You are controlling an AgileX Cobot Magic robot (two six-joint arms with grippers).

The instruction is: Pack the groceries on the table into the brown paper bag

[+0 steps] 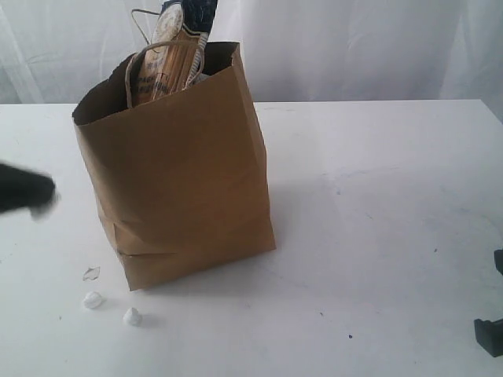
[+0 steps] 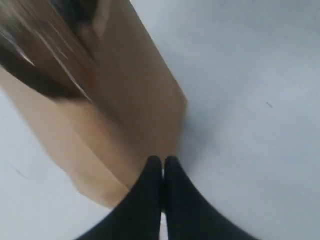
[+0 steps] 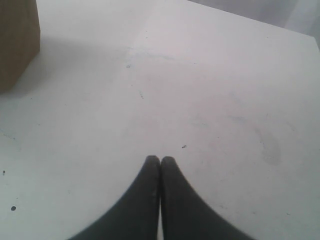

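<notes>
The brown paper bag [image 1: 185, 169] stands upright on the white table [image 1: 377, 236], its handles up. The long spaghetti packet [image 1: 169, 55] sticks out of its mouth. Small white lumps [image 1: 132, 316] lie on the table by the bag's front corner. The other groceries are hidden or out of view. My left gripper [image 2: 162, 161] is shut and empty, its tips close to the bag [image 2: 125, 120]; in the exterior view it is a dark blur [image 1: 27, 192] at the left edge. My right gripper [image 3: 160, 160] is shut and empty over bare table, far right of the bag [image 3: 17, 40].
A white curtain [image 1: 354, 47] hangs behind the table. Dark parts of the right arm [image 1: 489, 334] show at the lower right edge. Small dark specks [image 3: 13, 208] mark the tabletop.
</notes>
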